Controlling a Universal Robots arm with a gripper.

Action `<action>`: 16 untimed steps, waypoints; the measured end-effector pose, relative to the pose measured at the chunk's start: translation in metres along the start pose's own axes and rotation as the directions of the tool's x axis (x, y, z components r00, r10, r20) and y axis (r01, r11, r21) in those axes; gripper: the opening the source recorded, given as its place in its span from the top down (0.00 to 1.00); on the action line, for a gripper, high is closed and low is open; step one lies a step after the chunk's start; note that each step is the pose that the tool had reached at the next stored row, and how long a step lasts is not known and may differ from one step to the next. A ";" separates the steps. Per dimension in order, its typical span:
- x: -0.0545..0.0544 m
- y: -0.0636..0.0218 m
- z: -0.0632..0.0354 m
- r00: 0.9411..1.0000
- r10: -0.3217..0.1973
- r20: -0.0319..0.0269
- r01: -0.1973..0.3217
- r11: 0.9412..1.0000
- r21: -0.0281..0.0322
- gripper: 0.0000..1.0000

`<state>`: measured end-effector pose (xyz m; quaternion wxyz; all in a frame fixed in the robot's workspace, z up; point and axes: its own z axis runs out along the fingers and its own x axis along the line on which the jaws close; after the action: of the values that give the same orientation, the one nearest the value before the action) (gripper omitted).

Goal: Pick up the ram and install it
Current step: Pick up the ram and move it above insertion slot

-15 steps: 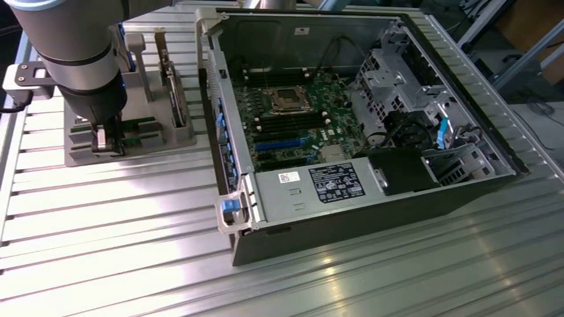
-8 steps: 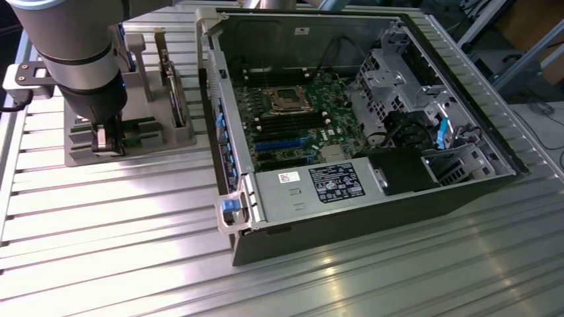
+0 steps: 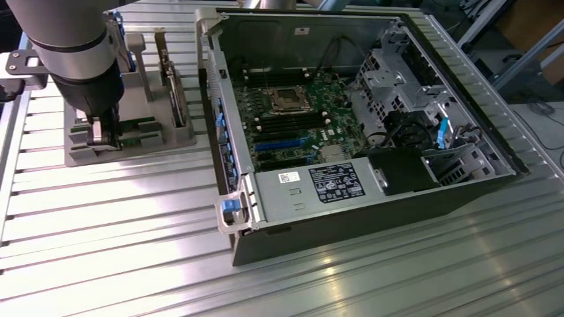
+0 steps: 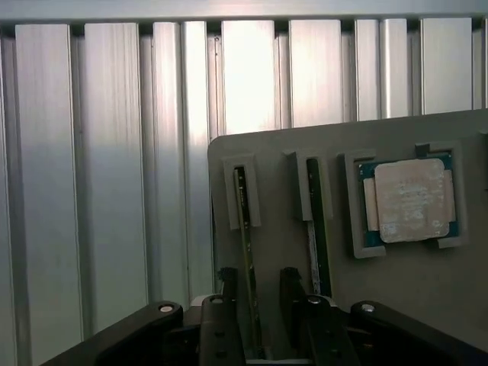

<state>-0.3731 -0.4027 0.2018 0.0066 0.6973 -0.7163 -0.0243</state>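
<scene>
Two ram sticks stand on edge in slots of a grey holder (image 4: 290,191). The nearer ram (image 4: 243,229) runs between my gripper's (image 4: 258,305) two black fingers (image 4: 223,309), which straddle it with a gap on each side, so the gripper is open. The second ram (image 4: 315,221) sits one slot over, beside the other finger. In the exterior view the gripper (image 3: 104,135) is lowered onto the holder (image 3: 176,135) at that view's left, with a green ram edge (image 3: 132,137) beside it. The open computer case (image 3: 352,218) holds the motherboard (image 3: 295,125) with dark memory slots (image 3: 286,121).
A square silver processor chip (image 4: 408,200) lies in a recess of the holder. An expansion card (image 3: 174,92) stands upright at the holder's back. The case contains a power supply (image 3: 317,185) and drive cage (image 3: 397,72). Ribbed metal table (image 3: 115,231) surrounds everything.
</scene>
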 end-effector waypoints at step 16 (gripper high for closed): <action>-0.006 -0.0068 -0.0011 0.997 -0.079 -0.004 0.079 0.997 -0.003 0.64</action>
<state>-0.3661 -0.3971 0.2028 0.0080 0.7253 -0.6880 -0.0242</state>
